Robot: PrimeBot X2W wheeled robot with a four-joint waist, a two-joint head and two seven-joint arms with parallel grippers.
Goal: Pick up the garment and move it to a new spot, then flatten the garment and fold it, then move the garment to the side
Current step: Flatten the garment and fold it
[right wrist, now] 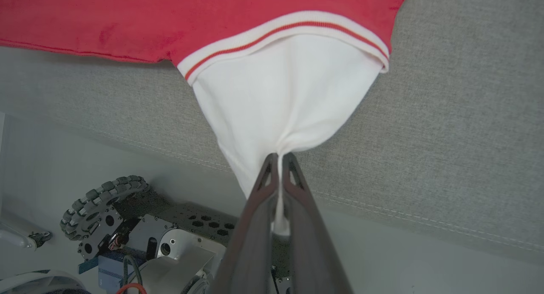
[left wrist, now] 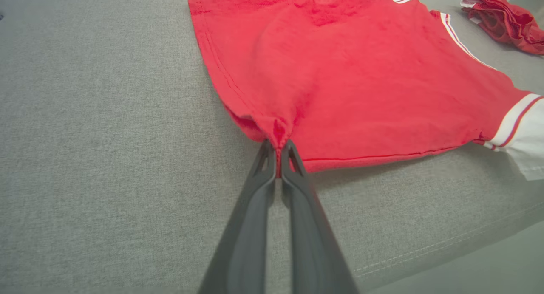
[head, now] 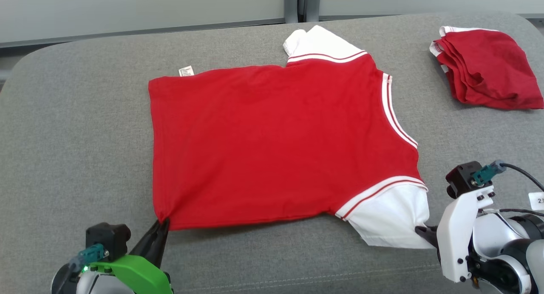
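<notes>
The garment [head: 276, 145] is a red T-shirt with white sleeves, spread flat across the grey cushion. My left gripper [head: 163, 222] is shut on the shirt's near hem corner, and the left wrist view shows the red cloth [left wrist: 278, 132] bunched between the fingertips of the left gripper [left wrist: 279, 151]. My right gripper [head: 420, 230] is shut on the near white sleeve [head: 389, 219]. In the right wrist view that sleeve [right wrist: 280, 98] is pulled into a taut cone ending in the right gripper [right wrist: 279, 158], out over the cushion's front edge.
A second red garment [head: 488, 71] lies crumpled at the far right of the cushion [head: 76, 128]. A white tag [head: 186, 71] pokes out at the shirt's far hem. My wheeled base [right wrist: 110, 226] shows below the cushion's front seam.
</notes>
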